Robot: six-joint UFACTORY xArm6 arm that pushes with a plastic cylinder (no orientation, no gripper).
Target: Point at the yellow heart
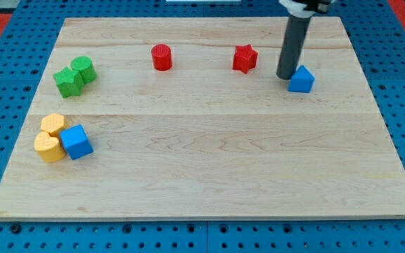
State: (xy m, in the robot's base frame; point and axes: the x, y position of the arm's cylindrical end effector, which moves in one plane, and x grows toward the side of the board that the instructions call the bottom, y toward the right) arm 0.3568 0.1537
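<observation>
The yellow heart (pixel 46 147) lies near the board's left edge, touching a blue cube (pixel 76 141) on its right and a yellow hexagon-like block (pixel 53 124) just above it. My tip (pixel 285 76) rests on the board at the view's upper right, far from the heart. It stands right against the left side of a small blue block (pixel 301 79).
A red star (pixel 245 58) sits left of my tip and a red cylinder (pixel 162 57) farther left. A green star (pixel 67 81) and a green cylinder (pixel 84 69) touch each other at the upper left. The wooden board (pixel 209 176) lies on a blue pegboard.
</observation>
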